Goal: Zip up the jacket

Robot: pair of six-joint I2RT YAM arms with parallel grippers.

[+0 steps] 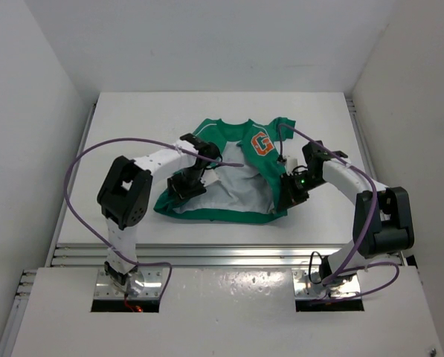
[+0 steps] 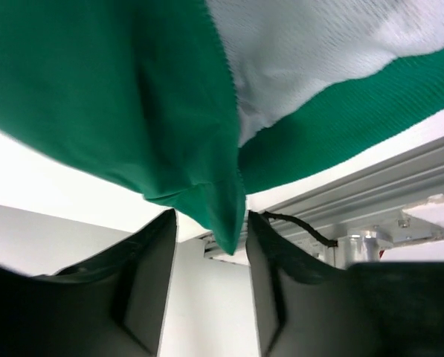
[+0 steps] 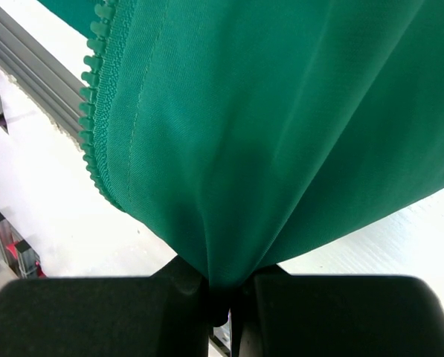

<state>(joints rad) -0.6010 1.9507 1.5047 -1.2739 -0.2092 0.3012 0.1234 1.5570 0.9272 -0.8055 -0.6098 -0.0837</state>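
The green jacket (image 1: 225, 134) lies open on the white table (image 1: 132, 119), with the orange "G" (image 1: 262, 141) at upper right and the pale grey lining (image 1: 229, 190) showing. My left gripper (image 1: 184, 182) is over its left front panel. In the left wrist view the left gripper (image 2: 210, 216) is open, and a corner of green fabric (image 2: 132, 97) hangs between the fingers, unpinched. My right gripper (image 1: 288, 190) is at the right front panel. In the right wrist view the right gripper (image 3: 223, 279) is shut on a fold of green fabric (image 3: 281, 111), with the zipper teeth (image 3: 95, 82) at the left.
Aluminium rails (image 1: 222, 253) run along the table's near edge, just in front of the jacket's hem, and show in the left wrist view (image 2: 355, 201). Purple cables (image 1: 80, 163) loop from both arms. White walls enclose the table on three sides.
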